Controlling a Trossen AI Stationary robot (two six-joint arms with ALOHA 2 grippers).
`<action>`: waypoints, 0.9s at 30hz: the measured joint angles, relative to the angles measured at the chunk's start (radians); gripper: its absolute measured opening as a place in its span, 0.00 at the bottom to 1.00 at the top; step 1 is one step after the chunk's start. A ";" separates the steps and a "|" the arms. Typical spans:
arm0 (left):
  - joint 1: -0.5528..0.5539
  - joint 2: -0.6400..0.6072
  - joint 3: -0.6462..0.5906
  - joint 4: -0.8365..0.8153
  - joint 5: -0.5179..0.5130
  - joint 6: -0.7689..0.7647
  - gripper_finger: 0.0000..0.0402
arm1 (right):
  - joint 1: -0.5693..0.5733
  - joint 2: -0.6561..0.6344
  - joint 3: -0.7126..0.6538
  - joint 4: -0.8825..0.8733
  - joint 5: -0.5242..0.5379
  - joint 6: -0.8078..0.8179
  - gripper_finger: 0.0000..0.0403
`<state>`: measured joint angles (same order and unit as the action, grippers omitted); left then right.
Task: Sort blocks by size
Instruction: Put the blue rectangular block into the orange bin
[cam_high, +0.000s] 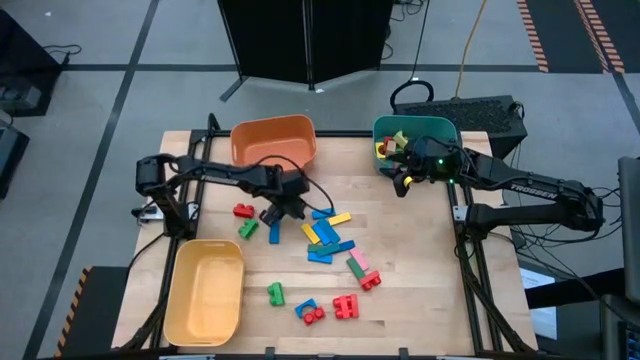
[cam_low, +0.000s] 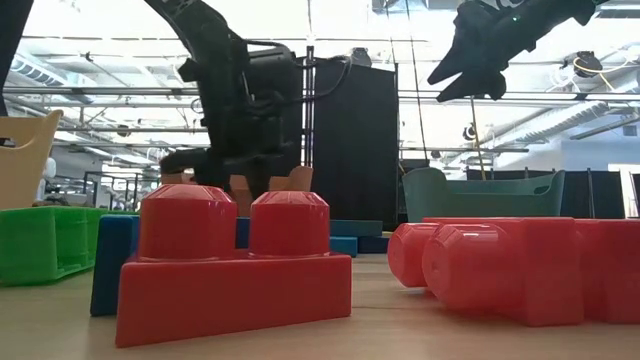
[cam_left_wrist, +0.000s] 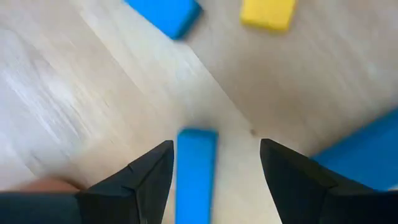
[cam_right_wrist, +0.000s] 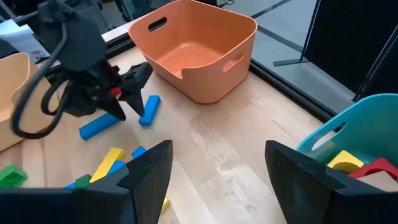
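The left gripper hangs low over the table's middle, fingers apart, straddling a small blue bar without clamping it. The right gripper hovers by the teal bin at the far right, fingers spread with nothing between them. The blocks lie scattered across the wooden table, mostly centre and near side; a few sit inside the teal bin. The orange bin stands far centre-left, the yellow bin near left.
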<state>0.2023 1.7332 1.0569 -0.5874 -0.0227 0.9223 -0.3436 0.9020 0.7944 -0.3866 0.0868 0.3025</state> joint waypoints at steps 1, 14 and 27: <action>-0.003 0.001 0.000 0.016 0.000 0.000 0.58 | 0.002 0.000 0.000 0.000 0.005 0.000 0.60; 0.038 0.126 0.008 0.031 0.022 -0.022 0.58 | 0.020 0.000 0.000 0.000 0.020 0.056 0.60; 0.102 0.140 0.084 -0.103 0.128 -0.231 0.35 | 0.056 0.000 0.000 0.005 0.052 0.056 0.60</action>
<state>0.3042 1.8732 1.1407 -0.6906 0.1058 0.6909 -0.2878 0.9020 0.7940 -0.3820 0.1389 0.3580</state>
